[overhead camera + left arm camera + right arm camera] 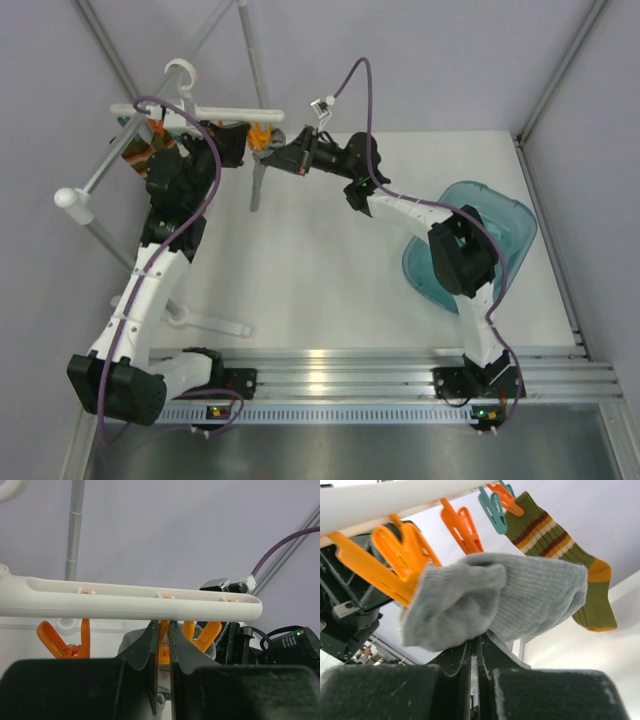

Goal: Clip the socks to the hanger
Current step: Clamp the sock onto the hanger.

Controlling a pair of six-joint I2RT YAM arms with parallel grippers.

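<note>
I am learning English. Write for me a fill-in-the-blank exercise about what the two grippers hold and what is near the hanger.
The right gripper is shut on the ___ sock.
The left gripper pinches an ___ clip under the hanger.
The striped sock hangs from that hanger by a ___.
The teal basin lies on the robot's ___ side.
Missing words: grey, orange, clip, right.

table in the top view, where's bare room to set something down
Bare table lies between the left arm and right arm, from the grey sock down to the rail. Crowded at the hanger and by the teal basin.
</note>
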